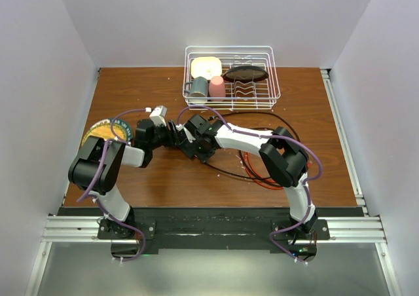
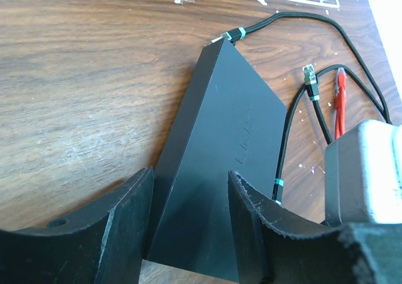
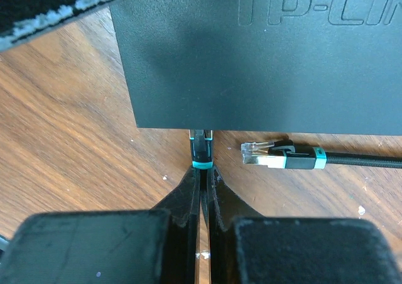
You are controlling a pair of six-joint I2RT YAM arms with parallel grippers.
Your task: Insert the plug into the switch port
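Note:
The switch [image 2: 220,139] is a flat black box lying on the wood table. My left gripper [image 2: 190,183] straddles its near short end, one finger [image 2: 125,227] beside its left side, the other over its broad top face. In the right wrist view the switch [image 3: 264,58] fills the top of the frame. My right gripper [image 3: 202,178] is shut on a black plug [image 3: 201,151] with a teal band. The plug's front end is at the switch's long edge and hidden under it. In the top view both grippers meet at mid-table, left [image 1: 169,136] and right [image 1: 191,143], and cover the switch.
A loose black plug [image 3: 267,153] lies just right of the held one. A red plug [image 2: 340,86] and black cables [image 1: 258,171] lie to the right. A wire dish rack [image 1: 232,76] stands at the back. A round yellow disc [image 1: 105,131] sits at the left.

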